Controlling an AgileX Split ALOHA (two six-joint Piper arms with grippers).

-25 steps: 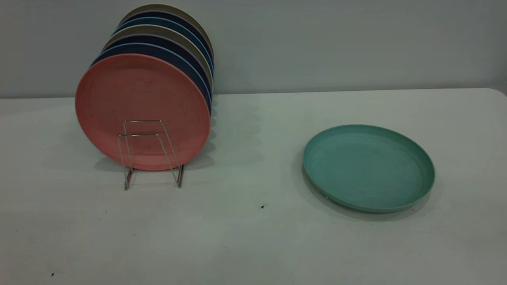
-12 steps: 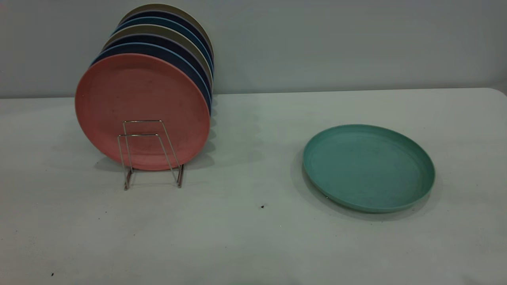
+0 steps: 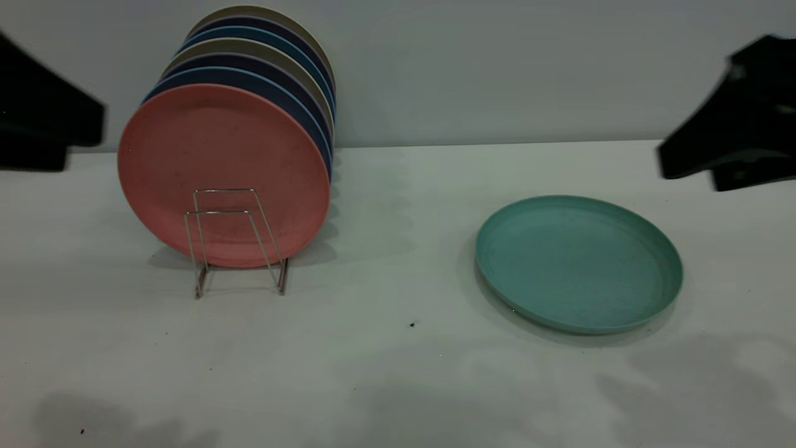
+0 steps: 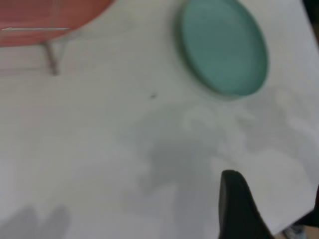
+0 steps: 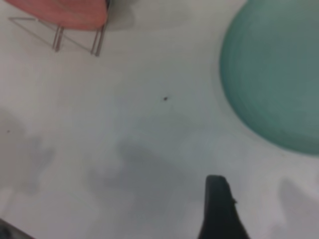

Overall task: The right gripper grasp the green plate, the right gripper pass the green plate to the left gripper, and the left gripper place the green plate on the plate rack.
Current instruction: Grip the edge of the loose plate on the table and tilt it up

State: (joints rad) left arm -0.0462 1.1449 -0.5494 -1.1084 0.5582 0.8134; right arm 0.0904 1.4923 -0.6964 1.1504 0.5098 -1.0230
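- the table (image 3: 398,373) now carries new soft shadows along the lower edge of the frame; half a second ago it had none, so both arms have just come in overhead.
- the stack of plates, salmon-pink plate (image 3: 221,168) in front, stands unchanged in the plate rack (image 3: 239,246) at left of centre.
- the green plate (image 3: 578,264) lies flat at right of centre, right where it was, nothing touching it.
- the right gripper (image 3: 731,134) pops in at the upper right edge, a black blur well above the plate; open or closed, cannot tell.
- the left gripper (image 3: 43,115) shows at the upper left edge, near the stack; its spread, cannot tell either.
- my read: the reach for the grasp is only starting, everything is still to do.
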